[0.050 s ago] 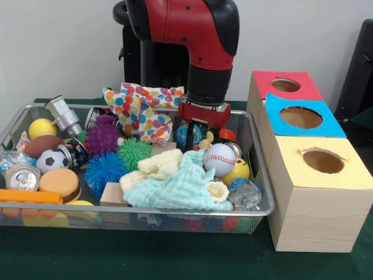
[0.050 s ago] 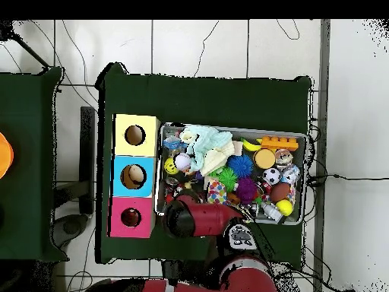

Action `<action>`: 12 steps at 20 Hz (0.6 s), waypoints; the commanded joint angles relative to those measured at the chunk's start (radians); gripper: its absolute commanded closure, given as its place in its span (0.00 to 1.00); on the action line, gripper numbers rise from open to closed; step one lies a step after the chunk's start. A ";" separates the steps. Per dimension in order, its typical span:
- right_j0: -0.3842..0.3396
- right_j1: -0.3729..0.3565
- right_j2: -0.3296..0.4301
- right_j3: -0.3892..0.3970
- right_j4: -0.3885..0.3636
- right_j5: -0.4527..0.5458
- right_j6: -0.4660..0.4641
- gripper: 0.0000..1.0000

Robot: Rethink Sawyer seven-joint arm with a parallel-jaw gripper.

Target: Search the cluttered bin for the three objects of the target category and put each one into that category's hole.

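gripper (image 1: 194,129) low in bin (image 1: 256,192), jaw state unreadable | baseball (image 1: 220,159) likely light, hard, smooth; grasp across its middle

Thick robot arm (image 1: 192,29) with glossy red shell, black rounded joint caps, black cylindrical wrist band, red flat-sided block under it, dark gripper (image 1: 195,129) parts below, black pedestal (image 1: 154,58) column behind
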 commanded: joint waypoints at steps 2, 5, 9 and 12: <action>0.013 -0.002 0.061 -0.005 -0.059 0.156 -0.019 1.00; 0.052 -0.002 0.039 -0.014 -0.062 0.193 -0.020 1.00; 0.058 0.001 0.047 -0.017 -0.057 0.219 -0.011 1.00; 0.068 0.005 0.044 -0.023 -0.048 0.229 -0.003 1.00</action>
